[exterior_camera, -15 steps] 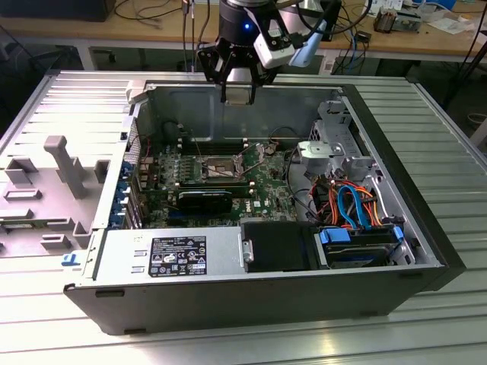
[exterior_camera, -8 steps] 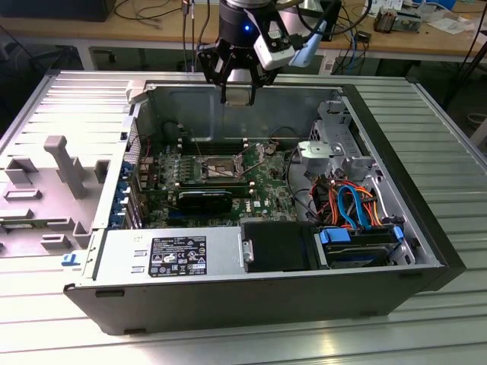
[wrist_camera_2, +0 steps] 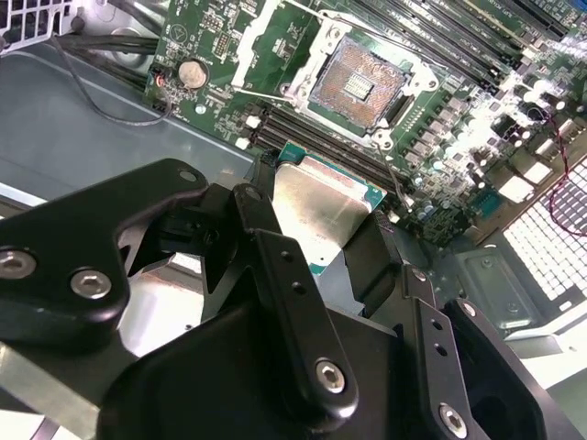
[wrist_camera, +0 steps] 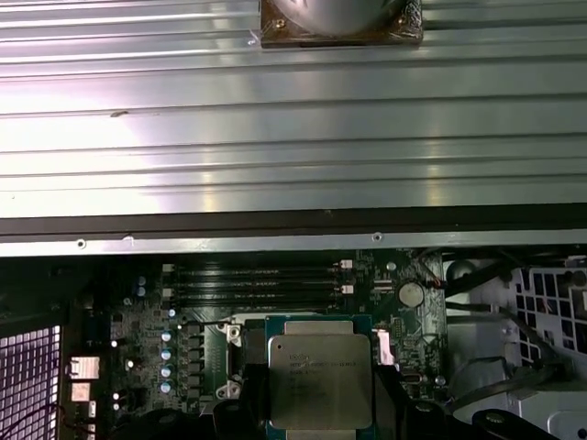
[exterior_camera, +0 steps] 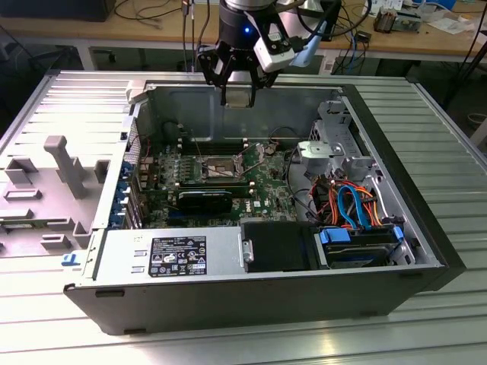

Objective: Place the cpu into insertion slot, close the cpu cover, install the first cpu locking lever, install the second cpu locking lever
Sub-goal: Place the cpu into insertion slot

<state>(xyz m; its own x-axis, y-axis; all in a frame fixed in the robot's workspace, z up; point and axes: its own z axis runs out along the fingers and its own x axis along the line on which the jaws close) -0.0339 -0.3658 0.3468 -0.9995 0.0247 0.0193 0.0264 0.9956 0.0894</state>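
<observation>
Holds the cpu (wrist_camera_2: 321, 206) pinched flat in the claw (wrist_camera_2: 323, 252), above the open case (exterior_camera: 251, 304). Below the claw, well apart: the bare insertion slot (wrist_camera_2: 358, 84). Placing step in hand, likely. Calls for squaring edges, then lowering gently.

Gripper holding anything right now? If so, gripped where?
Yes: the gripper holds the cpu, pinched by two opposite edges between its fingers, metal top exposed. The insertion slot is empty.

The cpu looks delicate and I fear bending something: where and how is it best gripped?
Grip the cpu by two opposite side edges, coming from above its flat metal top, as the pincer does now; the thin square has straight parallel edges.
</observation>
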